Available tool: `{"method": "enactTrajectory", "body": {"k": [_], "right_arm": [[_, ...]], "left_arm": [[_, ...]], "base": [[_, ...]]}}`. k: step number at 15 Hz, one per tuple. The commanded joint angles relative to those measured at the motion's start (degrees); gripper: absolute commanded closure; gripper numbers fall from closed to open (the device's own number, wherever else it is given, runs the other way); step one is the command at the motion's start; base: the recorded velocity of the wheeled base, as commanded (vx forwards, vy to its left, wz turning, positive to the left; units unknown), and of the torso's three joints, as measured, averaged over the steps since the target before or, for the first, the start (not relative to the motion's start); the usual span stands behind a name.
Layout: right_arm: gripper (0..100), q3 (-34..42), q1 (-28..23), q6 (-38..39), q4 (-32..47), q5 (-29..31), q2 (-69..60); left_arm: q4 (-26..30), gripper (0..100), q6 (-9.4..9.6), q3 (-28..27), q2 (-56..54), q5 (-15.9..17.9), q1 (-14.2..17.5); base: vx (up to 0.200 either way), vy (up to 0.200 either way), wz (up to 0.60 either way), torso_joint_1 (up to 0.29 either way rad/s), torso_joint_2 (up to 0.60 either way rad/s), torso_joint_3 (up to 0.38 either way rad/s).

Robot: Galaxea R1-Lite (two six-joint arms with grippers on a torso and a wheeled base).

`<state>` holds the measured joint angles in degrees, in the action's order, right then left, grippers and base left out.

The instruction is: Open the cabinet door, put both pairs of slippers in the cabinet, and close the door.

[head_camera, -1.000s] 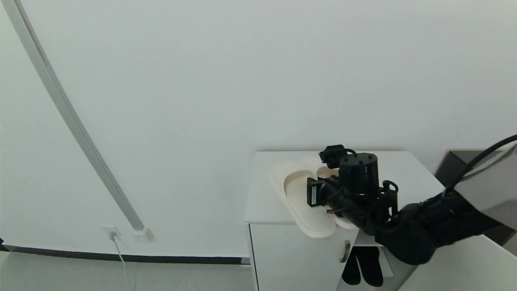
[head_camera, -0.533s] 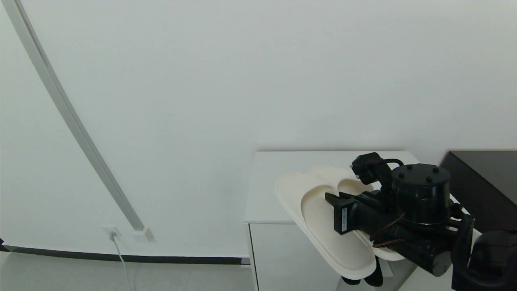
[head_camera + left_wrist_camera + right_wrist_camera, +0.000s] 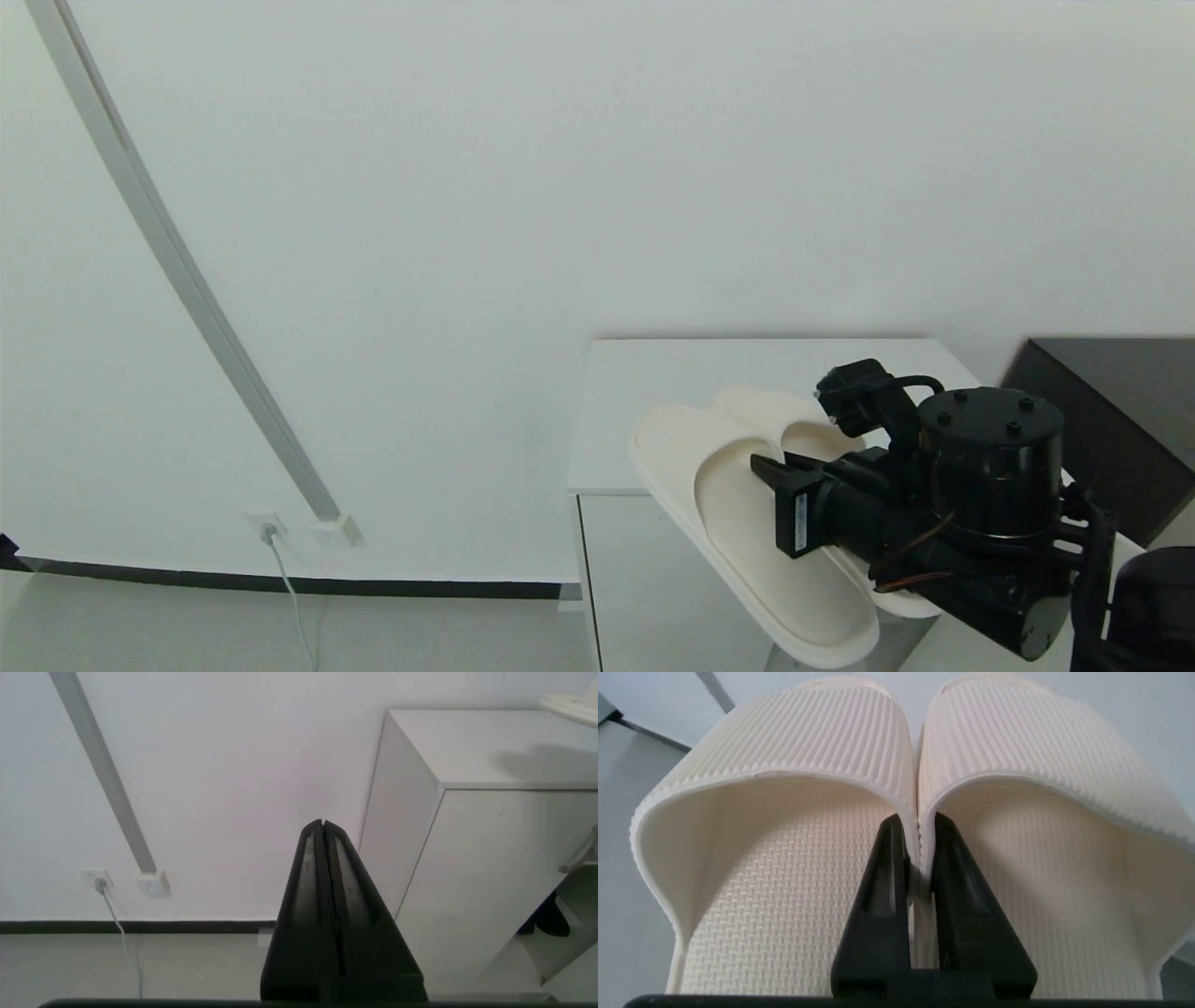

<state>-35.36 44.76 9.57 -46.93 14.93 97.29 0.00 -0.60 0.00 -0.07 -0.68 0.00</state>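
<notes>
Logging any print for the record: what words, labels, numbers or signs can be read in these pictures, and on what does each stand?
White sticker on the right gripper: its print is too small to read.
No text to be seen on the slippers, the cabinet or the wall socket.

Plain white wall [image 3: 560, 168], grey trunking strip [image 3: 177, 271] slanting well left of the jaws of the right gripper [image 3: 758, 464], socket [image 3: 264, 525] and cable [image 3: 289, 588] at its foot, black skirting [image 3: 373, 586], pale floor [image 3: 187, 635]
</notes>
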Motion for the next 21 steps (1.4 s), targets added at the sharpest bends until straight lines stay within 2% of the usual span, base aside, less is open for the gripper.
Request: {"method": "enactTrajectory", "body": {"k": [1,3,16,21], "right_arm": [[100,0.03,0.24,0.01,0.0,0.01,0.18],[100,0.12,0.24,-0.08,0.0,0.01,0.18],[100,0.65,0.32,-0.78,-0.26,0.27,1.32],[100,0.74,0.32,-0.87,-0.26,0.27,1.32]], "left_arm": [[0.0,100,-0.02,0.0,0.07,-0.02,0.0],[0.0,100,0.07,0.0,0.07,-0.02,0.0],[0.0,100,-0.02,0.0,0.07,-0.02,0.0],[0.0,100,-0.02,0.0,0.07,-0.02,0.0]], "base": [[-0.2,0.0,0.0,-0.007,-0.01,0.017],[-0.2,0.0,0.0,-0.007,0.0,0.0],[0.0,0.0,0.0,0.0,0.0,0.0],[0.0,-0.2,0.0,0.003,0.01,0.003]]}}
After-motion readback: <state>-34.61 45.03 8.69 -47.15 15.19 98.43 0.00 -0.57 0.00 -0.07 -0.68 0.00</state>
